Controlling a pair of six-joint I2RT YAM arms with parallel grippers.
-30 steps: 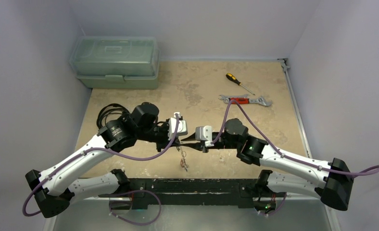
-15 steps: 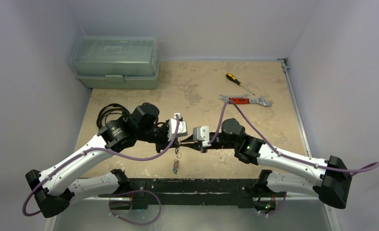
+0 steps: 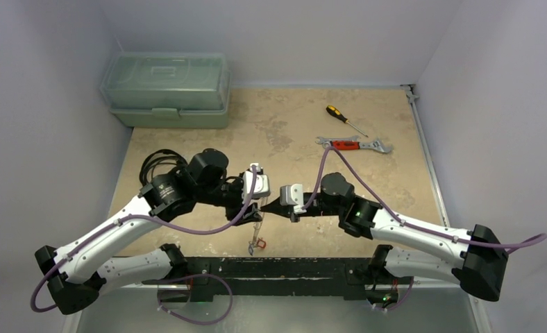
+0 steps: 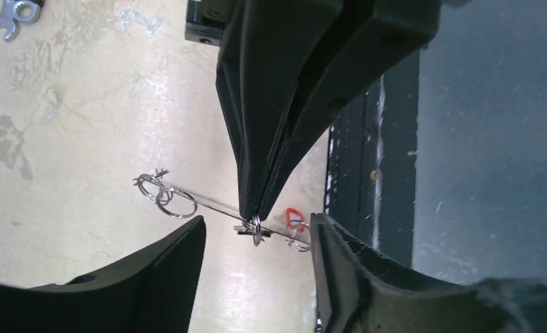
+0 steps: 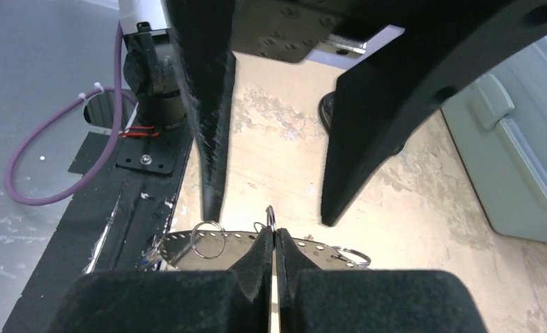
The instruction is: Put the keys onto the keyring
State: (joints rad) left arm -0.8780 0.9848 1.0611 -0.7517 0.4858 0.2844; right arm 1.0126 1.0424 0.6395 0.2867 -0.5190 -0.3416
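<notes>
The keyring hangs in the air between the two arms, above the table's near edge. My right gripper is shut on it. In the right wrist view the right gripper pinches the keyring, a flat silvery band with a row of holes, and a small split ring hangs on it. My left gripper stands open around the keyring, seen edge-on as a thin line, without touching it. Small rings sit at one end and a key with a red tag at the other. Other keys are too small to tell apart.
A green toolbox stands at the back left. A yellow-handled screwdriver and a red-handled wrench lie at the back right. A coiled black cable lies behind the left arm. The black base rail runs along the near edge.
My left gripper has opened and let go of the keyring. My right gripper has shut on it. The keyring with its keys has swung slightly under the fingertips.
</notes>
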